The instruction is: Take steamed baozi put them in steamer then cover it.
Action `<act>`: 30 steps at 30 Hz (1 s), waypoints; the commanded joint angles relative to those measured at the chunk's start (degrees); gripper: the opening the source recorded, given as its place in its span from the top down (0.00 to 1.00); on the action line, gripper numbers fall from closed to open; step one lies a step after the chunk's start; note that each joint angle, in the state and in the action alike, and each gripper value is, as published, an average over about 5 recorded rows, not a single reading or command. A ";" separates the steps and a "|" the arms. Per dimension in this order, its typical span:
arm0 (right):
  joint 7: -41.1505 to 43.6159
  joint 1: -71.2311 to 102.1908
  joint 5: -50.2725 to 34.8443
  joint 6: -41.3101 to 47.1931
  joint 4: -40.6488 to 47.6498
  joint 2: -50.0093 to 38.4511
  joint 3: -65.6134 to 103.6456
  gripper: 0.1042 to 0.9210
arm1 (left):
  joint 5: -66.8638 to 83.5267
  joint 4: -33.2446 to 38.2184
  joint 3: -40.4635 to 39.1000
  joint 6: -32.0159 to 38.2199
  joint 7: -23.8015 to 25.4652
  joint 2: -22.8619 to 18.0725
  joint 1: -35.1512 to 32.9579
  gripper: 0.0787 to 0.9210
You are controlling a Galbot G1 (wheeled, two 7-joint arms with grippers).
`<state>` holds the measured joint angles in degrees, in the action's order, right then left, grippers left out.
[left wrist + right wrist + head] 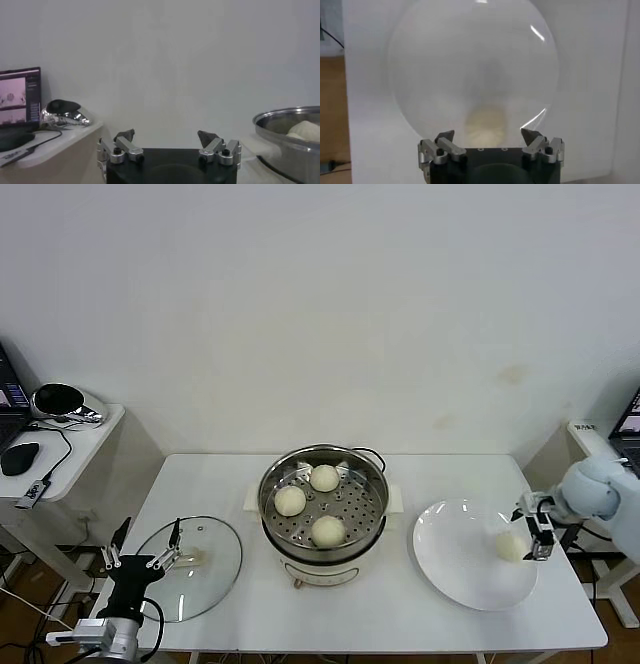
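Note:
The steamer (273,480) stands mid-table on its white base, and three steamed baozi (324,477) (290,500) (328,530) rest on its perforated tray. Another baozi (511,546) lies on the white plate (455,559) at the right. My right gripper (533,531) hangs open just beyond that bun, at the plate's right edge. In the right wrist view the bun (486,122) lies just ahead of the open right gripper (487,134). The left gripper (152,529) waits open at the table's front left, over the glass lid (205,584). Its wrist view shows the left gripper (166,134) empty and the steamer's rim (280,125) off to one side.
The lid's knob (192,557) sits close to the left gripper. A side table (85,434) at the far left carries a mouse (18,458), cables and a shiny object (60,402). Another stand (590,434) is at the far right. A cord runs behind the steamer.

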<state>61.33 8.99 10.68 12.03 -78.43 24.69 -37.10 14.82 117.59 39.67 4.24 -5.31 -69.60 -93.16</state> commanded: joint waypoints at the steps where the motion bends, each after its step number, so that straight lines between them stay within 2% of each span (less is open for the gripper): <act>1: -0.66 7.01 4.26 -1.46 8.32 6.34 6.39 0.12 | -0.05 -0.05 0.22 -0.09 0.03 -0.28 -0.11 0.12; 13: -0.76 6.47 6.32 -0.98 11.17 9.56 6.15 0.14 | -0.09 -0.45 0.30 -0.10 -0.01 -0.48 -0.07 0.12; 25: 0.56 6.38 7.07 -0.28 10.45 8.75 6.01 0.32 | -0.04 -0.89 0.33 -0.01 -0.20 -0.59 0.02 0.12; 30: 1.60 4.55 5.35 0.29 7.45 6.77 4.49 0.39 | -0.05 -0.82 0.45 0.00 -0.25 -0.49 -0.04 0.12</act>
<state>61.84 14.66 16.92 11.80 -69.06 32.51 -31.63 14.79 116.67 40.01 4.21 -5.52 -70.16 -93.14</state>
